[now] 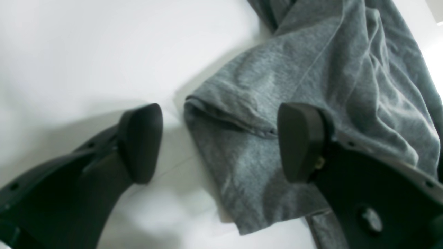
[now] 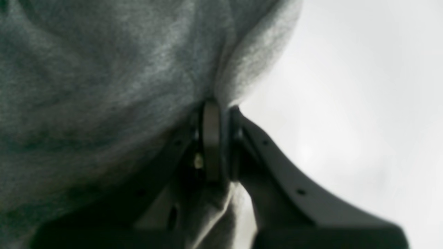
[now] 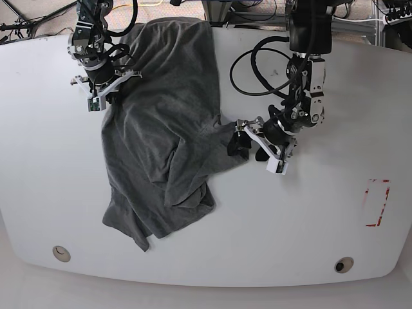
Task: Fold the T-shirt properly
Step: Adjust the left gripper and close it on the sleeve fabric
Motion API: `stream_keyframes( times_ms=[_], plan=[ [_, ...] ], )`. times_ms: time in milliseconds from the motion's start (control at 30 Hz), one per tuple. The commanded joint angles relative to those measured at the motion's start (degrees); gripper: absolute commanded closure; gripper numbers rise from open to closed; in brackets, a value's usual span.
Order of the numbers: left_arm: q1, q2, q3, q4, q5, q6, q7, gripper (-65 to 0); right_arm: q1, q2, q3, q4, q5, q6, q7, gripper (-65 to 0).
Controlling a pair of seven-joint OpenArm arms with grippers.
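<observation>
Two tools sit at opposite edges of the T-shirt (image 3: 164, 141), which lies crumpled on the white tabletop (image 3: 309, 225) with its long axis running from the far edge toward the near one. The left tool (image 3: 254, 149) hovers with its jaws spread wide at the shirt's side edge; in its wrist view the sleeve hem (image 1: 228, 121) lies between the fingertips (image 1: 301, 141), flat on the tabletop and not pinched. The right tool (image 2: 221, 138) is clamped on a fold of the T-shirt (image 2: 104, 86) at the far corner. Judging from this, the loose sleeve side lies nearest the left tool, so any regrasp there falls to that arm.
</observation>
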Motion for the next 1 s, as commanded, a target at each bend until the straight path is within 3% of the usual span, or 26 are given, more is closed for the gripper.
stream_keyframes(
  times_ms=[0, 400, 467, 667, 967],
  plan=[
    [-0.7, -0.4, -1.2, 2.3, -2.0, -0.2, -0.4, -52.2, -0.1, 0.3, 0.0, 0.7, 0.2, 0.2, 0.0, -0.5],
    [0.3, -3.7, -6.2, 6.8, -6.3, -0.2, 1.8, -52.1, 0.0, 0.4, 0.1, 0.7, 0.2, 0.2, 0.4, -0.4],
    [0.7, -6.6, -7.2, 7.1, -9.8, -0.3, 2.8, -50.7, 0.0, 0.3, 0.0, 0.7, 0.2, 0.2, 0.5, -0.6],
    [0.3, -8.5, -7.0, 6.2, -12.6, -0.5, 3.7, -48.7, 0.0, 0.2, 0.0, 0.7, 0.3, 0.1, 0.5, -0.8],
    [-1.4, -7.7, -3.0, 0.6, -9.1, -0.6, 3.7, -45.1, 0.1, 0.1, -0.1, 0.5, 0.2, 0.3, 0.0, -0.5]
  ],
)
